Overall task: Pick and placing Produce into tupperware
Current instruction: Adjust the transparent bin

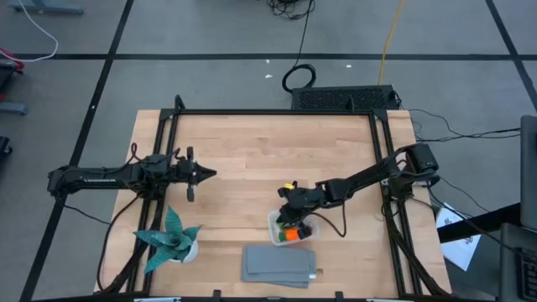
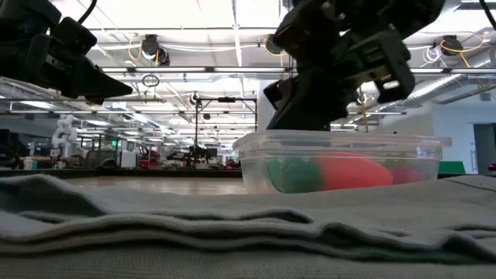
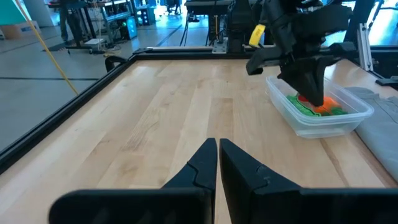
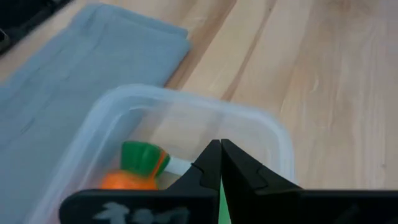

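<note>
Now right gripper (image 4: 220, 163) hovering over tub (image 1: 274, 226), jaws closed and empty, green pod (image 4: 222, 205) lying in tub; carrot (image 4: 134, 168) lying beside jaws. Left gripper (image 3: 217, 163) waiting, closed, empty.

The light wooden table (image 1: 252, 151) is carrying three items, all lying toward its front edge. The clear tupperware (image 1: 275, 227) is sitting directly beneath the right gripper (image 1: 291, 220), and the grey folded cloth (image 1: 279, 264) is lying just beyond it toward the table edge. The potted teal plant (image 1: 172, 239) is standing near the left gripper (image 1: 210, 174), toward the front edge.
</note>
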Tool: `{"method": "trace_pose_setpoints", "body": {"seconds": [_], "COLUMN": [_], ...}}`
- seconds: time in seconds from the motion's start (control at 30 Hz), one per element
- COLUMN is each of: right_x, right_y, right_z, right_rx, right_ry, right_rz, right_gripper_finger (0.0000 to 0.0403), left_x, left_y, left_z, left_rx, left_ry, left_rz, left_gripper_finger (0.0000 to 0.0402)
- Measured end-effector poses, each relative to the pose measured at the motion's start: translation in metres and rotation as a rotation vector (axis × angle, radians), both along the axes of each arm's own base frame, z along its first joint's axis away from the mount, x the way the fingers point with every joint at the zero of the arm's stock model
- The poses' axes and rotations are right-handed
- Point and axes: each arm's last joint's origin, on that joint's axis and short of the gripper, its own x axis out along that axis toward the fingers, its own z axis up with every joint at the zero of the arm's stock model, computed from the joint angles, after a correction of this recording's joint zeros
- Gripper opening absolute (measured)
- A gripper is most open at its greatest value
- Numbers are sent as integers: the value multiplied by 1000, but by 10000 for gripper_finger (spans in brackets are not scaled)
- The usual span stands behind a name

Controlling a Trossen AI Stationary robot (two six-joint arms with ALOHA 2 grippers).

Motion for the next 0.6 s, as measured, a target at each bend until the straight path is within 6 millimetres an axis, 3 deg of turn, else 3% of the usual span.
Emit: {"method": "trace_pose_setpoints", "body": {"seconds": [0.2, 0.6], "right_x": [14, 18], "right_y": [-1, -15], "right_z": [-7, -9], "right_rx": [-31, -12], "right_ry": [38, 58], "right_rz": [11, -53], "right_gripper_finger": [0, 0], "left_x": [0, 0], "left_y": [0, 0], "left_z": [0, -1], "left_rx": [2, 3], "left_ry": [2, 7], "left_rz": [0, 0], "left_gripper_finger": [24, 24]}}
